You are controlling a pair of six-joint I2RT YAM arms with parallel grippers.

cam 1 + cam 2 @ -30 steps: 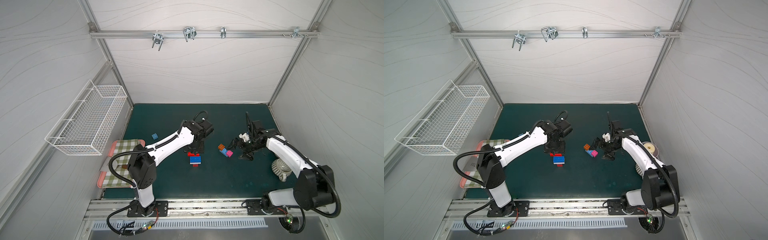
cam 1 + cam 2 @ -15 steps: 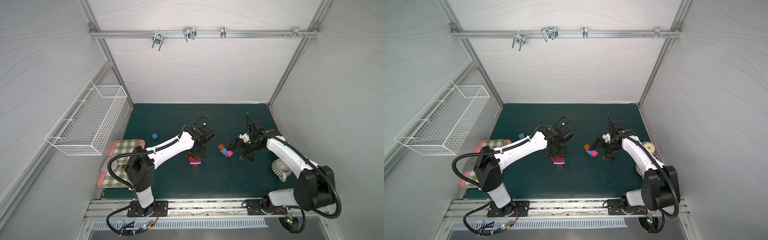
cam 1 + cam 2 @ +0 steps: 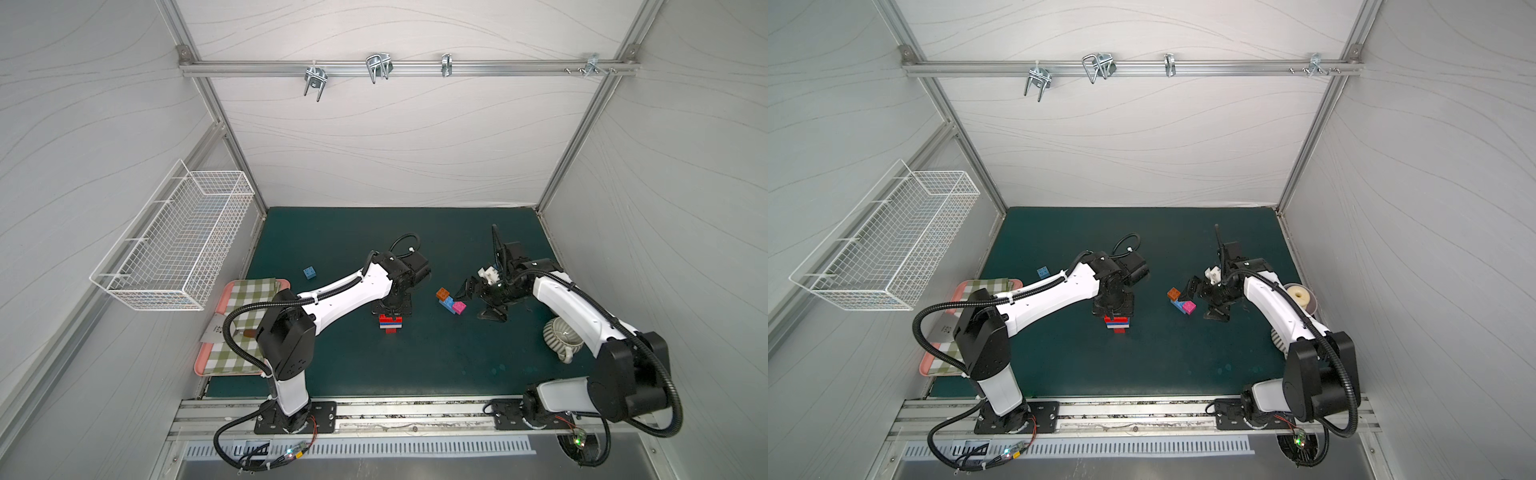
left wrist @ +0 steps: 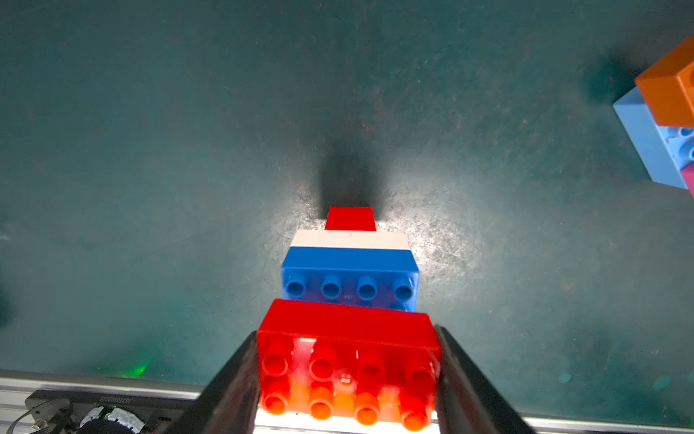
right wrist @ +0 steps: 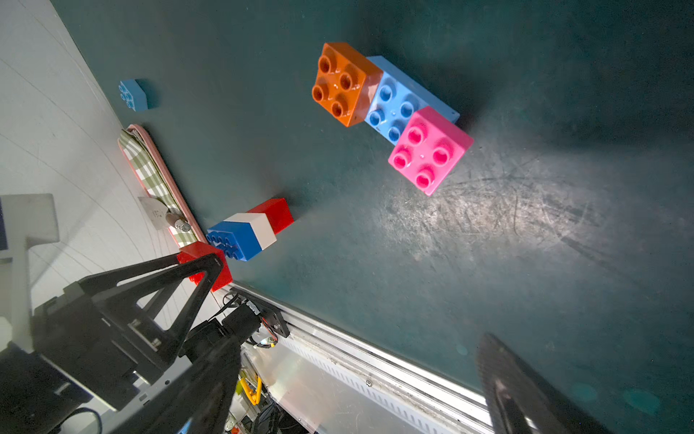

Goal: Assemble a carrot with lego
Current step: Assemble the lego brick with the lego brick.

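Observation:
The partly built carrot (image 3: pixel 390 327) stands on the green mat: a small red tip at the bottom, then white, then a blue brick (image 4: pixel 349 278) with its studs up. My left gripper (image 4: pixel 347 338) is shut on a red lego brick (image 5: pixel 221 276) and points down at the blue top. The brick sits offset, so one row of blue studs shows, and I cannot tell whether it is pressed on. My right gripper (image 3: pixel 478 303) hangs open and empty beside a joined cluster of an orange brick (image 5: pixel 340 82), a light blue brick (image 5: pixel 398 101) and a pink brick (image 5: pixel 430 150).
A small loose blue brick (image 3: pixel 309 272) lies toward the back left. A pink tray (image 3: pixel 199 361) with a checked cloth sits at the left edge, under a wire basket (image 3: pixel 178 241) on the wall. A white ridged cup (image 3: pixel 561 336) stands under the right arm.
My left gripper has come forward and down with the red brick onto the top of the stack. The right arm and the brick cluster have not moved.

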